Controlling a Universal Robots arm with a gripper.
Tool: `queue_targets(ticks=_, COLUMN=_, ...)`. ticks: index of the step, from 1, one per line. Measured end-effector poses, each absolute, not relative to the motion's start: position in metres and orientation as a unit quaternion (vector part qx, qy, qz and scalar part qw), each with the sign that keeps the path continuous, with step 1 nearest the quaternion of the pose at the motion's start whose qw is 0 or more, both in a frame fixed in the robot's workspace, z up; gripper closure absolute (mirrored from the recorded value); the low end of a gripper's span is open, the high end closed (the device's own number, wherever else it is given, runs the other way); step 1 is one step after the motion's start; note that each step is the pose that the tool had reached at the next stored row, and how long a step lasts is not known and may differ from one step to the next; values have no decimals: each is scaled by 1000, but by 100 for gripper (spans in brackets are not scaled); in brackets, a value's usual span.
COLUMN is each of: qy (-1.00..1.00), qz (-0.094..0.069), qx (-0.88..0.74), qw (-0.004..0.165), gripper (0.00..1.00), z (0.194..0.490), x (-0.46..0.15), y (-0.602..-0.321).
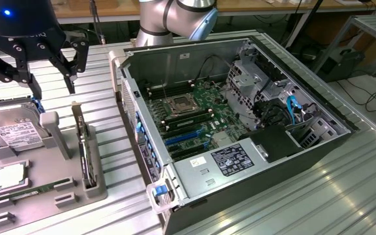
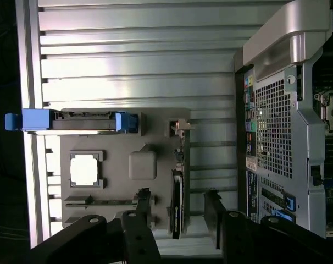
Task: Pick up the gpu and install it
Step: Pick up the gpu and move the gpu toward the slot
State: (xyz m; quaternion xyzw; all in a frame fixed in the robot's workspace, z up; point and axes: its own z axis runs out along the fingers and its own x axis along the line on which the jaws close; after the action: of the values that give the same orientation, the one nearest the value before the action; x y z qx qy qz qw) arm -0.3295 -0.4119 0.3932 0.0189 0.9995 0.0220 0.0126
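The gripper (image 1: 51, 83) is hanging partly open, upper left of the exterior view, over the gpu (image 1: 83, 152). The gpu is sitting ungrasped in the tray (image 1: 44, 205), not yet installed.

In the upper left of the frame, the black gripper (image 1: 53, 88) hangs with its fingers spread apart, holding nothing, above a grey moulded tray (image 1: 42, 169) that fills the lower left. The gpu (image 1: 86, 156), a thin dark card with a pale metal bracket strip at its upper end, stands on edge in a slot along the tray's right side, below the gripper and apart from it. A silver hard drive with a white label (image 1: 11, 131) leans in the tray's upper left part. An open dark computer case (image 1: 332, 142) lies across the centre and right on the ribbed metal table (image 1: 318, 205), its green motherboard (image 1: 195, 110) exposed.
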Motion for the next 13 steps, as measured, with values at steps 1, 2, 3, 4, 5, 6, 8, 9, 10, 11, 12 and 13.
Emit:
queue_targets(ticks=1, qy=1000, qz=22, qx=18, qw=13, gripper=46, z=393, x=-330, y=-412)
queue_targets(ticks=2, qy=1000, qz=20, qx=14, qw=13, gripper=46, z=393, x=-330, y=-412)
queue_targets(ticks=3, qy=1000, qz=18, qx=10, qw=13, gripper=46, z=393, x=-330, y=-412)
queue_targets(ticks=4, qy=1000, qz=17, qx=6, qw=13, gripper=46, z=392, x=-330, y=-412)
queue_targets(ticks=5, qy=1000, qz=17, qx=4, qw=12, gripper=46, z=391, x=-330, y=-413)
queue_targets(ticks=6, qy=1000, qz=17, qx=4, qw=12, gripper=46, z=390, x=-330, y=-415)
queue_targets(ticks=8, qy=1000, qz=17, qx=4, qw=12, gripper=46, z=389, x=-330, y=-420)
queue_targets(ticks=9, qy=1000, qz=17, qx=4, qw=12, gripper=46, z=388, x=-330, y=-422)
queue_targets(ticks=10, qy=1000, qz=17, qx=4, qw=12, gripper=46, z=387, x=-330, y=-424)
queue_targets(ticks=11, qy=1000, qz=17, qx=4, qw=12, gripper=46, z=386, x=-330, y=-426)
queue_targets(ticks=12, qy=1000, qz=17, qx=4, qw=12, gripper=46, z=385, x=-330, y=-427)
queue_targets(ticks=13, qy=1000, qz=17, qx=4, qw=12, gripper=46, z=384, x=-330, y=-428)
